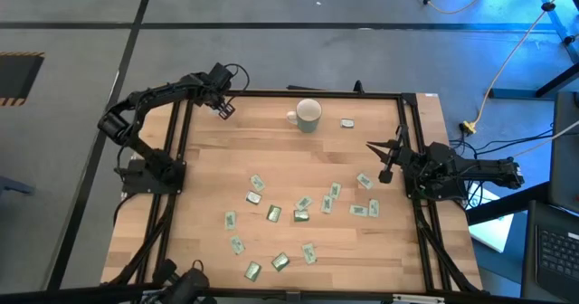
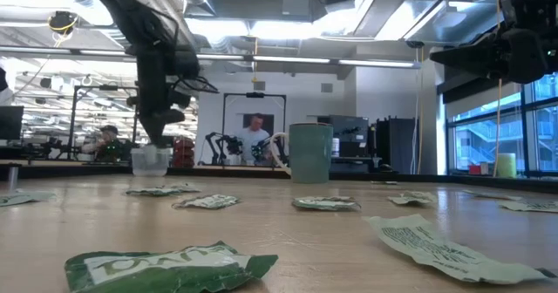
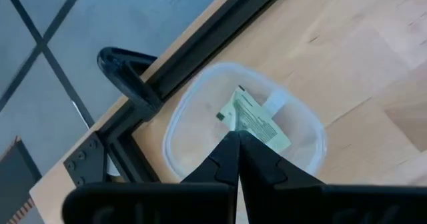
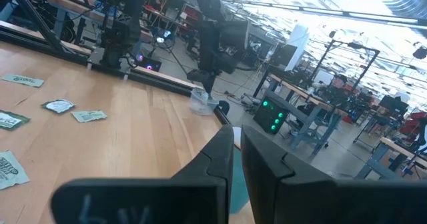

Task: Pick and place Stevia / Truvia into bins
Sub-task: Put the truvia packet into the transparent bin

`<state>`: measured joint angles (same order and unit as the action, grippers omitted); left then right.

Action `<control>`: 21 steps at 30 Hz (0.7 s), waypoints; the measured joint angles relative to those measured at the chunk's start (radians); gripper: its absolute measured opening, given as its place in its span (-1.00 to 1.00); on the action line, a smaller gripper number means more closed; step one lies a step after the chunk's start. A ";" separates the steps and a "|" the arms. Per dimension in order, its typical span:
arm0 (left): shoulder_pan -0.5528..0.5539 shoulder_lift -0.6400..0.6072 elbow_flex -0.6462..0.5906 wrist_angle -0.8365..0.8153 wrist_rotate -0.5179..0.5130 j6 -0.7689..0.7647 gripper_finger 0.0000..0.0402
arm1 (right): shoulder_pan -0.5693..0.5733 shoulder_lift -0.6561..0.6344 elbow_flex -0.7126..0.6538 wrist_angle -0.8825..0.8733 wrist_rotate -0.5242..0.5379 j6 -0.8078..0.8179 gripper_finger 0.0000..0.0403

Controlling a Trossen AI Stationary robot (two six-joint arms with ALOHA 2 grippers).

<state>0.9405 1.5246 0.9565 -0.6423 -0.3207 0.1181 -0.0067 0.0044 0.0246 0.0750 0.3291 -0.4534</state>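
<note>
Left gripper (image 1: 223,110) sits over the table's far-left corner, fingers together, a sachet clamped. Right gripper (image 1: 386,171) hangs at the right edge; fingers look nearly together, can't tell if they grip anything.

High view: mug (image 1: 308,115) at far centre, one sachet (image 1: 347,122) just beside it. Other Stevia sachets (image 1: 273,213) scattered across the middle and near half of the table (image 1: 199,186), well apart from the left gripper; nearest ones to the right gripper lie just beside it.

Low view: left arm comes down onto the clear plastic cup (image 2: 149,160). Mug (image 2: 310,152) upright at centre, contents hidden. Sachets flat in the foreground (image 2: 166,267). People (image 2: 255,136) in the room behind.

Left wrist view: closed fingertips (image 3: 235,159) directly above the cup (image 3: 183,117), one sachet (image 3: 257,119) hanging from them. Black table frame (image 3: 193,57) runs just beside the cup.

Right wrist view: narrow slit between the fingers (image 4: 220,151). Sachets (image 4: 59,106) on the wood, the cup (image 4: 201,100) under the left arm far off.
</note>
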 joint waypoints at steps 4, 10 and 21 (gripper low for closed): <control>0.010 0.002 0.000 0.000 0.000 0.000 -0.99 | 0.000 0.000 0.000 -0.002 0.000 0.000 -0.83; 0.024 0.002 0.000 -0.024 0.000 0.000 -0.98 | 0.000 0.000 0.000 -0.002 0.000 0.000 -0.83; 0.026 0.002 0.000 -0.027 0.016 -0.003 -0.96 | 0.000 0.000 0.000 -0.002 0.000 0.000 -0.83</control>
<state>0.9668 1.5265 0.9565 -0.6693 -0.3047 0.1151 -0.0067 0.0042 0.0248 0.0729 0.3292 -0.4534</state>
